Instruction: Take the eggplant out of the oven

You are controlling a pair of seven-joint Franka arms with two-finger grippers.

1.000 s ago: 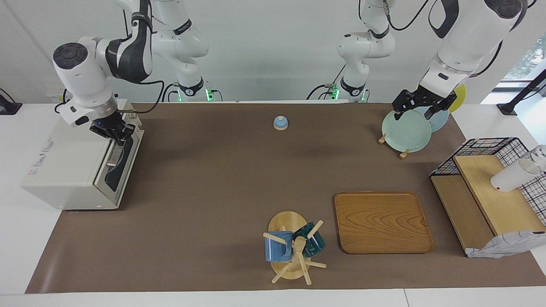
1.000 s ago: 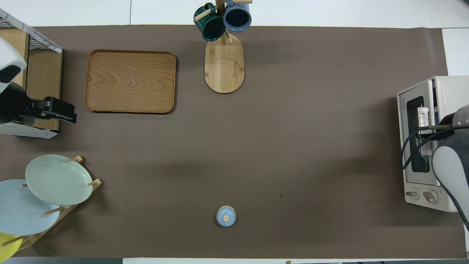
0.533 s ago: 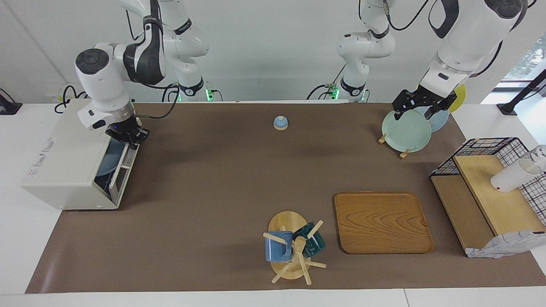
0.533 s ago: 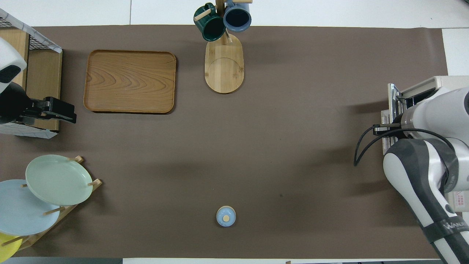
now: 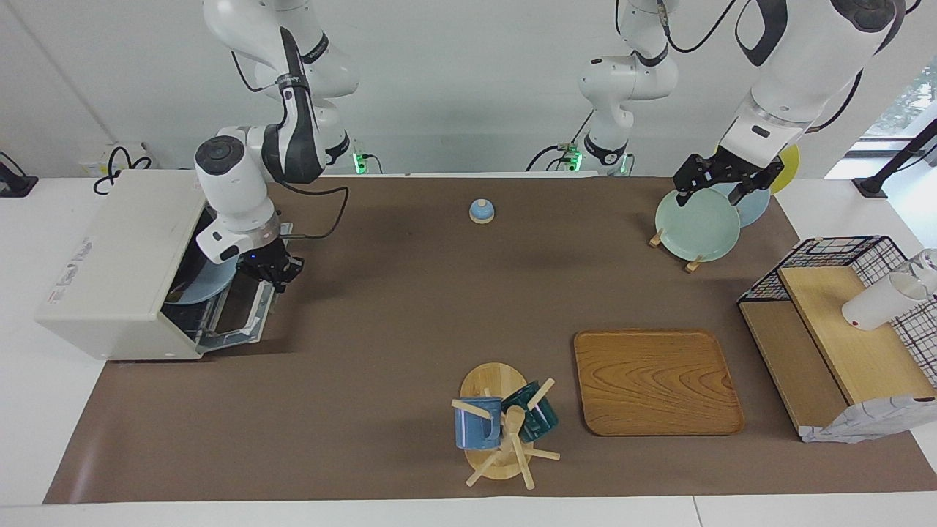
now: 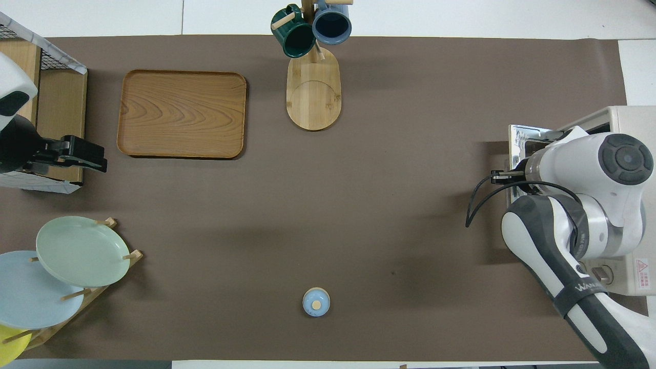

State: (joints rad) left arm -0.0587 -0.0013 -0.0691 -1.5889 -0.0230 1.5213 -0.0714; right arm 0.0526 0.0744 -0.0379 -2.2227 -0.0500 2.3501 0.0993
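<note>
The off-white oven (image 5: 110, 256) stands at the right arm's end of the table. Its glass door (image 5: 245, 315) is swung down, nearly flat over the mat. My right gripper (image 5: 272, 272) is shut on the door's handle at its free edge. In the overhead view the right wrist covers that gripper, and only the door's corner (image 6: 520, 133) and the oven top (image 6: 628, 115) show. A pale blue plate (image 5: 201, 282) shows inside the oven. The eggplant is hidden. My left gripper (image 5: 714, 192) waits open and empty in the air at the plate rack (image 5: 695, 223).
A small blue lidded knob (image 5: 481, 211) sits mid-table near the robots. A wooden tray (image 5: 655, 380) and a mug tree (image 5: 505, 424) with two mugs lie farther out. A wire basket with wooden shelves (image 5: 842, 293) stands at the left arm's end.
My right gripper has swung out and down from the oven's front, pulling the door from shut to nearly flat. The blue plate inside has come into view. The left arm has not moved.
</note>
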